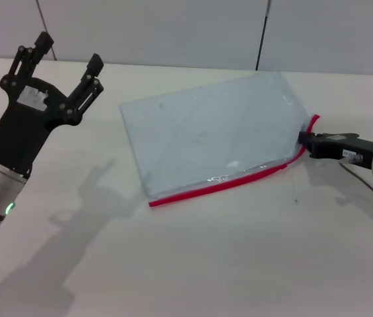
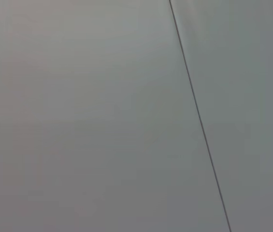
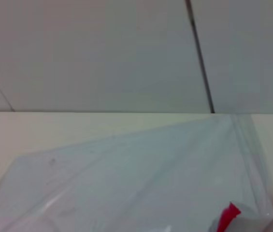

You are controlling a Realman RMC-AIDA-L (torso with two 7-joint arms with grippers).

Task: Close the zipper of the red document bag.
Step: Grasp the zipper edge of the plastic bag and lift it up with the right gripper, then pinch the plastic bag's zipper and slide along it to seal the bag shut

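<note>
One hand works: right hand [image 1: 303, 140] pinches the zipper [image 1: 239, 179] end at the red document bag [image 1: 212, 135] corner, slide pending; left hand [image 1: 61, 66] hovers open.

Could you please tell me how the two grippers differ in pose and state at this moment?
The left gripper is raised above the table with fingers spread open, touching nothing; the right gripper lies low, reaching sideways to the red document bag at the zipper end. The left points upward; the right lies near level. Both are black.
</note>
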